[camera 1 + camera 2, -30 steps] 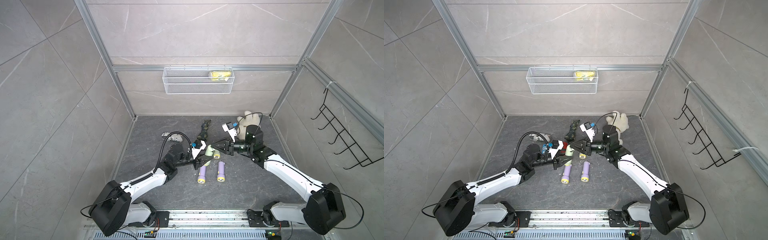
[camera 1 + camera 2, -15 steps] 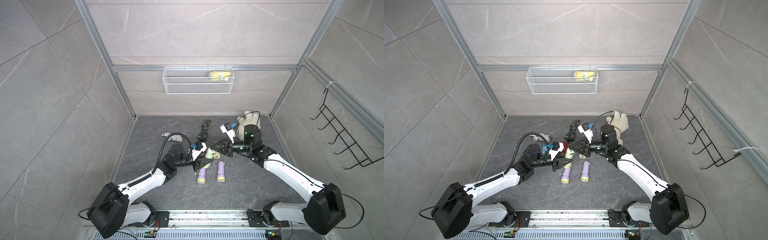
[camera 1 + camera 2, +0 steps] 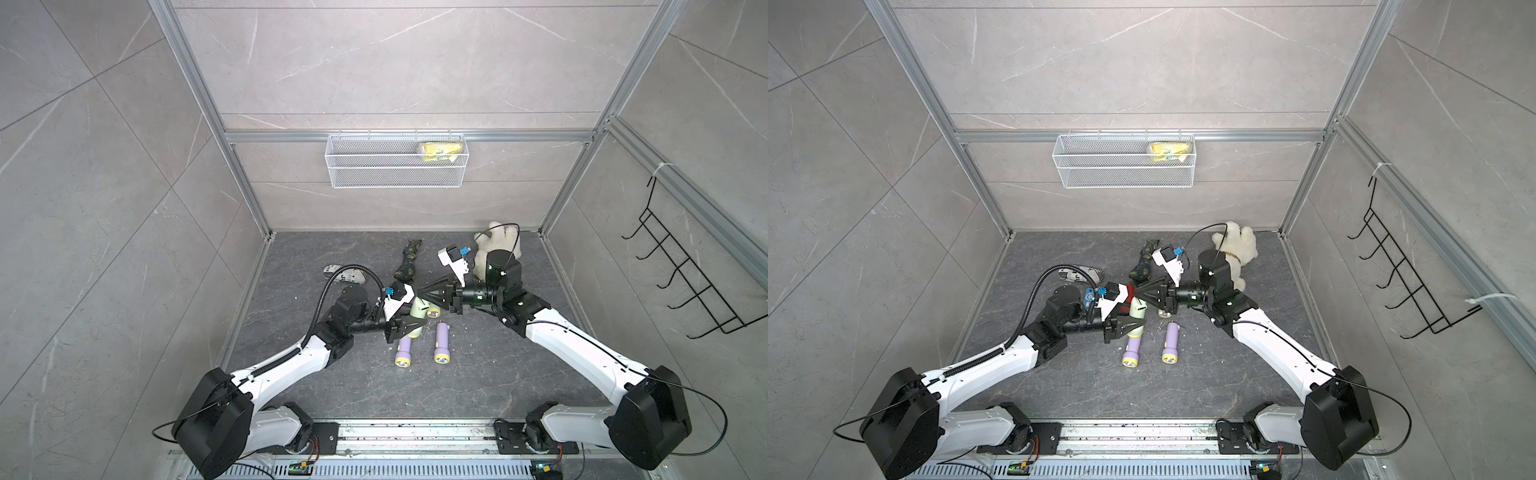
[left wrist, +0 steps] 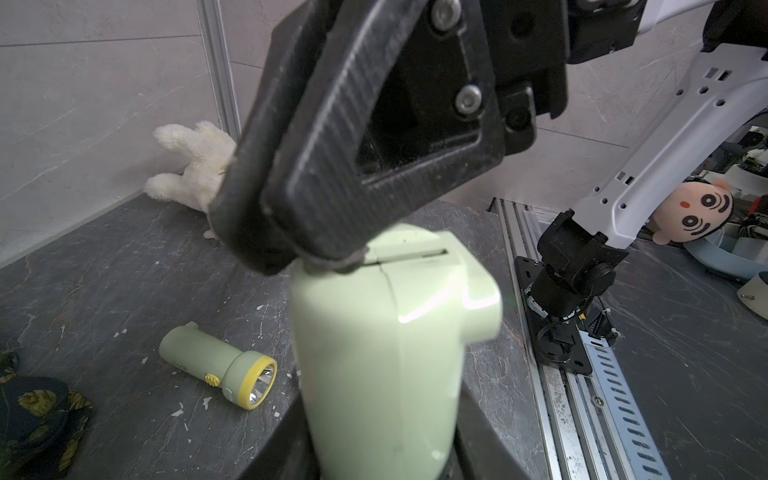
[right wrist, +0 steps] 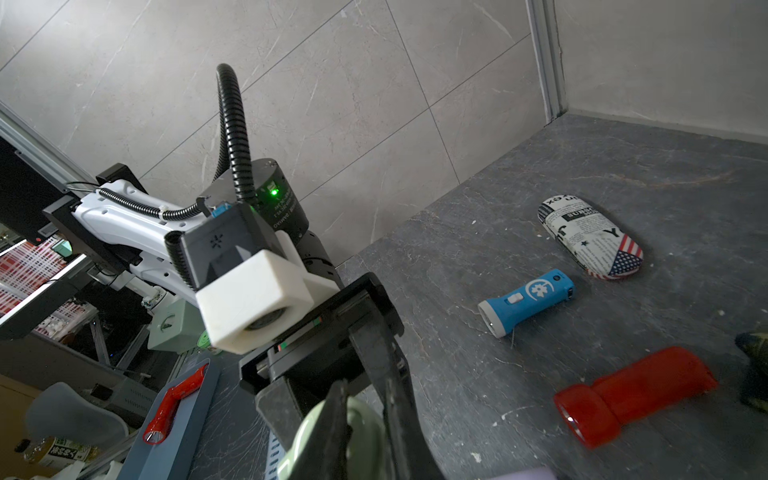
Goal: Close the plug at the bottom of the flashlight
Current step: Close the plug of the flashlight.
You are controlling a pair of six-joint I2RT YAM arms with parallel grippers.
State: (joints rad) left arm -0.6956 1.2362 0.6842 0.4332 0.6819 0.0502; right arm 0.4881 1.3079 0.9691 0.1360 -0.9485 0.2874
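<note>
At mid-floor, right gripper (image 3: 420, 293), reaching level, is covering the flashlight (image 4: 374, 332) at its plug end, jaws barely parted, grasp unclear; left gripper (image 3: 409, 328) is clenching its body.

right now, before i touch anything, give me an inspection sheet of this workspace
surface: grey floor, white flecks
job's things: green flashlight, held up
clutter: purple flashlights, second green one, blue flashlight, red flashlight, case, plush, cloth
grippers: left gripper shut on green flashlight; right gripper tips at its bottom end, jaws narrow, grip unclear
cables: hose on left arm; thin cable above plush
surroundings: wall basket with yellow item; hook rack on side wall
</note>
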